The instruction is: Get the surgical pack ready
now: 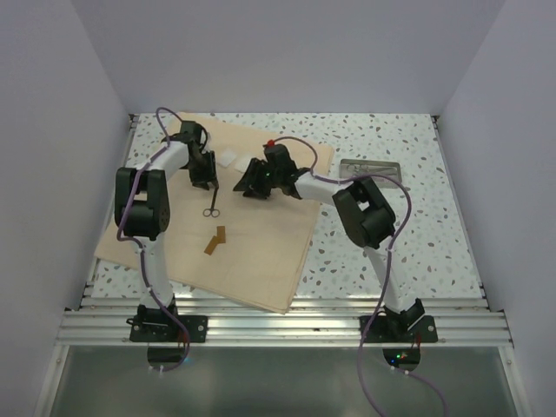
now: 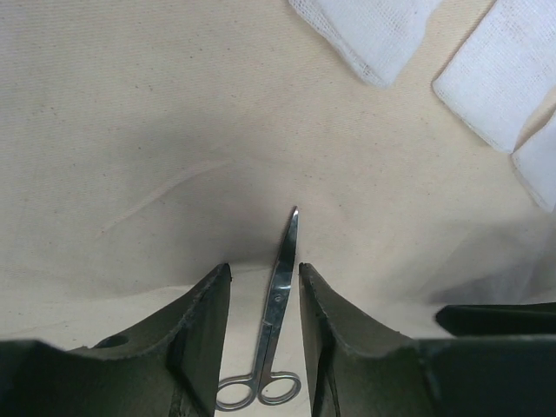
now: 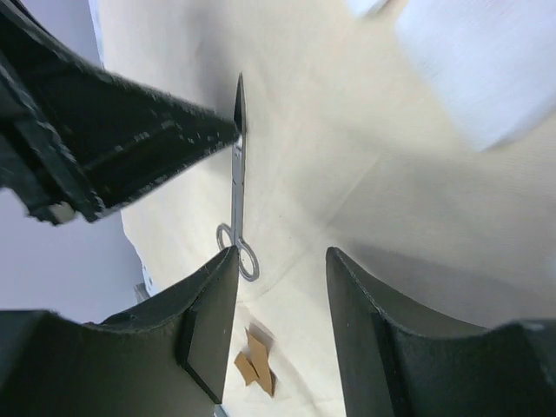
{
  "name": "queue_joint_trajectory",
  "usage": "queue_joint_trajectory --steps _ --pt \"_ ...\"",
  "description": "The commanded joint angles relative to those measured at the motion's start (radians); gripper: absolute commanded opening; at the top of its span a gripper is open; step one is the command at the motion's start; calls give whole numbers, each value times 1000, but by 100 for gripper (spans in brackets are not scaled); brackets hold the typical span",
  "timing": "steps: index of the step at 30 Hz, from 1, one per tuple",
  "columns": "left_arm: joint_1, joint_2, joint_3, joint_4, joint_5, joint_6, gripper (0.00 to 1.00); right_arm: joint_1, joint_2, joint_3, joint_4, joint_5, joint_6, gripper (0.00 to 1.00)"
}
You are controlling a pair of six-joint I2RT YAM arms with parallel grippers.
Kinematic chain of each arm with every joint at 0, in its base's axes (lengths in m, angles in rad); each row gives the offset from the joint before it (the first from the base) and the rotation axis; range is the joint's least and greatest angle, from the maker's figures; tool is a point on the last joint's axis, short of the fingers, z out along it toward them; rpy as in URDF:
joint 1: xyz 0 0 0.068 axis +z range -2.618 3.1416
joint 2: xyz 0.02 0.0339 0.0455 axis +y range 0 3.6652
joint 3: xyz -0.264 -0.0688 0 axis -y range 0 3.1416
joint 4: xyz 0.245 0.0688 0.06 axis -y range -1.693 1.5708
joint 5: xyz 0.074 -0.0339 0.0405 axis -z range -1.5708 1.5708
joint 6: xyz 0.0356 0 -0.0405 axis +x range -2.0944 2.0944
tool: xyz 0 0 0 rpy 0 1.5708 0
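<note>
Left gripper (image 2: 265, 266) is held open astride loose scissors (image 2: 280, 282), gauze squares (image 2: 499, 78) at one o'clock. Right gripper (image 3: 283, 252) is held open, empty.

We note the tan-beige fabric sheet (image 1: 261, 252) spread flat and askew on the speckled table (image 1: 408, 252), its near corner reaching the table's near edge, faint creases across it. Small steel scissors (image 2: 280, 287) lie flat on the sheet's left half, blades closed, tip pointing to the far side, finger rings toward the near edge. White gauze squares (image 2: 499, 82) of woven texture lie flat on the sheet beyond the tip and to its right; we count three, set close together
</note>
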Motion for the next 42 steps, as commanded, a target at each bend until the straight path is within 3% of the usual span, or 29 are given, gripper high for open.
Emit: queue_joint_trajectory --steps 1,10,21,26,34,42 --pt "-1 -27 0 -7 -38 32 42 -59 -140 -14 -49 4 -48 49" --pt "-52 29 15 -18 -82 45 41 -85 -209 -35 -69 1 -45 49" --pt "-72 92 31 -44 -142 72 22 -39 -157 44 -95 -11 -38 48" --pt "-75 53 34 -46 -136 55 32 -36 -147 54 -101 -22 -41 48" --pt "-107 -40 12 -33 -179 12 31 -43 -171 17 -98 -37 -51 48" --pt "-147 -69 -50 -56 -246 5 24 -74 -222 -71 -77 -50 -51 47"
